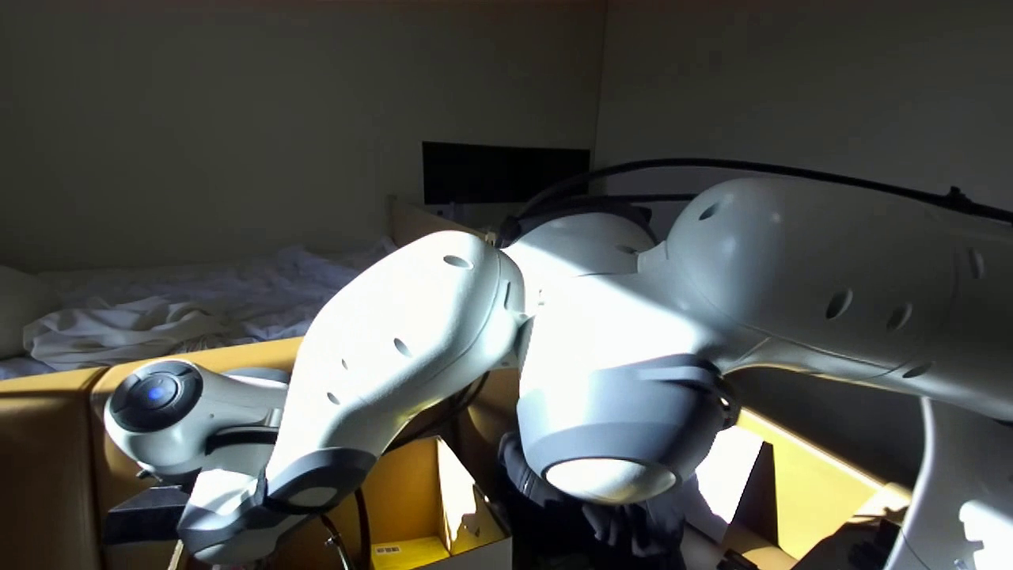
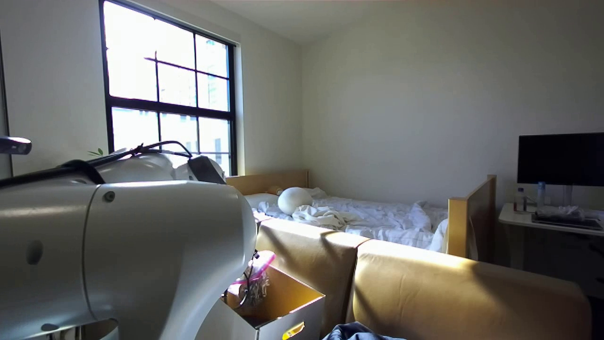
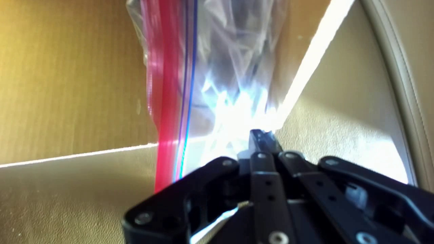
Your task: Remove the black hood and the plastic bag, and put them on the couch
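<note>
The black two-finger end effector (image 3: pixel 264 135) has its jaws drawn together with hardly any gap, pinching the clear plastic zip bag with a red strip and blue seal line (image 3: pixel 200 84). The film gathers in creases at the fingertips, where bright glare hides the exact pinch. In the wrist view the bag spreads ahead of the end effector and to its left, the red strip running down just beside it. A corner of the open cardboard box, white outside and tan inside (image 2: pixel 312 318), shows right at the fingertips, and the bag crosses the rim there. Past that rim, to the right of the end effector, is the tan leather couch (image 3: pixel 342 88). In an exterior view the bag's pink edge stands above the box rim. In both exterior views the dark crumpled cloth (image 1: pixel 601 518) lies across the box from the end effector; whether it is the hood I cannot tell.
</note>
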`<action>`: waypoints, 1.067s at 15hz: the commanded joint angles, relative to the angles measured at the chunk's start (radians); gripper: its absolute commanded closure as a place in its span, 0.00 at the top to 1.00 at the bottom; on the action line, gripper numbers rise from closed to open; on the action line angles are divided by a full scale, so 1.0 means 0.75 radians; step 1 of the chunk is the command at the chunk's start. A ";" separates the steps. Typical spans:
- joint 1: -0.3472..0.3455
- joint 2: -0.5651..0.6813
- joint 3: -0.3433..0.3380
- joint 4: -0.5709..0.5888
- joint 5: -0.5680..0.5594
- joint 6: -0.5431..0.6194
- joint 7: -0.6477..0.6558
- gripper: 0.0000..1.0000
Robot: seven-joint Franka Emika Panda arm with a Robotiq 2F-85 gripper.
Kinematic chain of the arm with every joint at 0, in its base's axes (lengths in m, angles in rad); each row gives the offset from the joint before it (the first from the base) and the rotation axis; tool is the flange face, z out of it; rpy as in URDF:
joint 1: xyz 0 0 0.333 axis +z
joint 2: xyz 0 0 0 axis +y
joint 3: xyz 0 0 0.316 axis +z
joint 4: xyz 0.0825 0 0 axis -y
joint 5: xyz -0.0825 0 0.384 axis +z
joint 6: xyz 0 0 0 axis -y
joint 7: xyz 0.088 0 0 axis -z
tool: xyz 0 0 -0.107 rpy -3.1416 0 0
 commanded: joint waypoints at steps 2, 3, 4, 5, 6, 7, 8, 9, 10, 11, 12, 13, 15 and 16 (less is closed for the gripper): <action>0.240 -0.065 -0.288 -0.259 -0.035 0.013 0.281 0.00; 0.277 -0.065 -0.322 -0.293 -0.032 0.001 0.300 0.00; 0.313 -0.069 -0.349 -0.332 -0.030 -0.014 0.310 0.00; 0.344 -0.077 -0.364 -0.369 -0.024 -0.042 0.310 0.00; 0.431 -0.153 -0.412 -0.477 -0.048 -0.064 0.298 0.00; 0.456 -0.173 -0.412 -0.517 -0.042 -0.072 0.274 0.00; 0.499 -0.197 -0.429 -0.565 -0.036 -0.091 0.266 0.00; 0.540 -0.232 -0.440 -0.613 -0.030 -0.117 0.259 0.00; 0.581 -0.268 -0.453 -0.662 -0.029 -0.138 0.254 0.00; 0.641 -0.289 -0.495 -0.711 -0.032 -0.194 0.281 0.00; 0.702 -0.310 -0.537 -0.761 -0.035 -0.251 0.305 0.00; 0.609 -0.345 -0.558 -0.706 -0.021 -0.264 0.226 0.00; 0.643 -0.289 -0.706 -0.687 -0.054 -0.375 0.282 0.00; 0.610 -0.261 -0.757 -0.651 -0.067 -0.404 0.269 0.00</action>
